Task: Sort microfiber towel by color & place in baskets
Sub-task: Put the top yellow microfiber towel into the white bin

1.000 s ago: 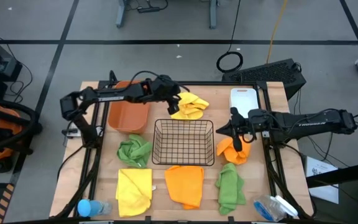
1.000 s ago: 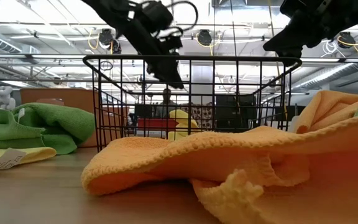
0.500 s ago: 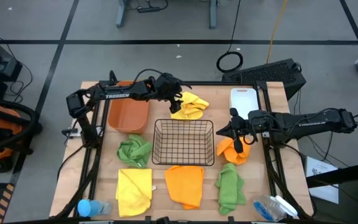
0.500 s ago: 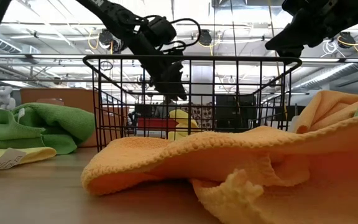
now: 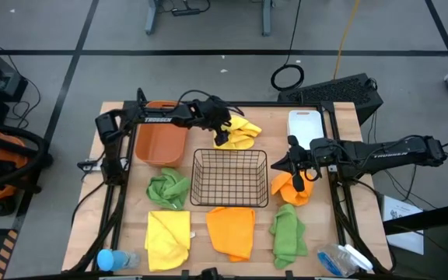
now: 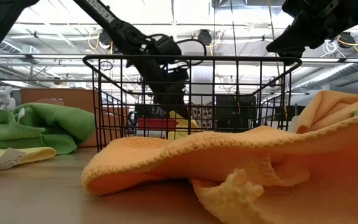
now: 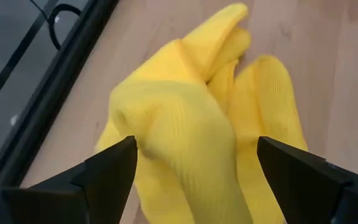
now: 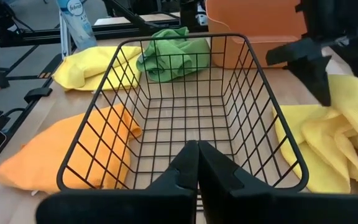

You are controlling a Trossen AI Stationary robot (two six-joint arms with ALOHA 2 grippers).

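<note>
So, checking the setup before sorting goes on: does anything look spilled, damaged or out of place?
Nothing stands out. The towels lie loose on the table, the wire basket stands upright and empty, and the open left gripper straddles a yellow towel.

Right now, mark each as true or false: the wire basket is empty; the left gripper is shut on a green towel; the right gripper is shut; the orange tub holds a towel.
1. The black wire basket is empty: true.
2. The left gripper is shut on a green towel: false; its jaws stand open over the yellow towel.
3. The right gripper is shut: true.
4. The orange tub holds a towel: false; it looks empty.
</note>
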